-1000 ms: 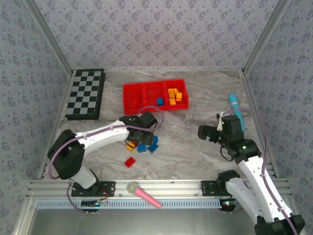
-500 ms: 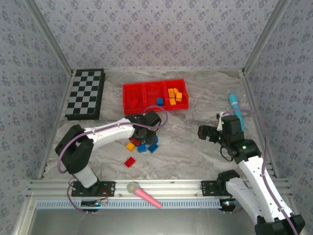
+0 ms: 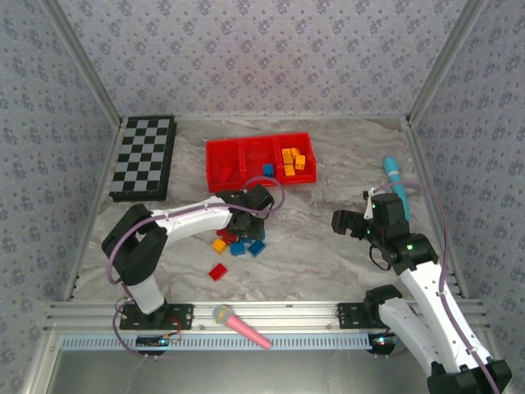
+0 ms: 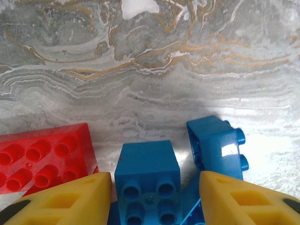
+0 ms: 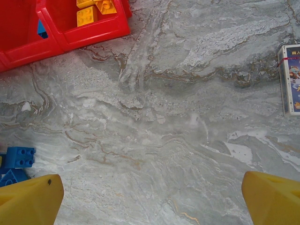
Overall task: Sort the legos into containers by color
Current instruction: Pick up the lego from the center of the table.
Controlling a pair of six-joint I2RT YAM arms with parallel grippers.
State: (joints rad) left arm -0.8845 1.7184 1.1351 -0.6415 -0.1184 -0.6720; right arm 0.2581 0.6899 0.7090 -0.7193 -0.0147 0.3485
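Marbled grey table (image 3: 320, 234), gold-veined; floral-papered walls (image 3: 262, 57). Left gripper (image 4: 154, 187) straddles a blue lego (image 4: 147, 164), parted and unclamped, at 6 o'clock from the red tray (image 3: 246, 140). Right gripper (image 5: 151, 183) gapes, empty. Card (image 5: 291, 79) print unreadable.

- A black-and-white checkered board (image 3: 144, 158) lies flat at the table's far left.
- A pink microphone (image 3: 240, 326) with a yellow head rests on the near rail.
- A teal microphone (image 3: 394, 180) lies near the right wall.
- The marble table (image 3: 328, 246) bears a small printed box (image 5: 291, 79).
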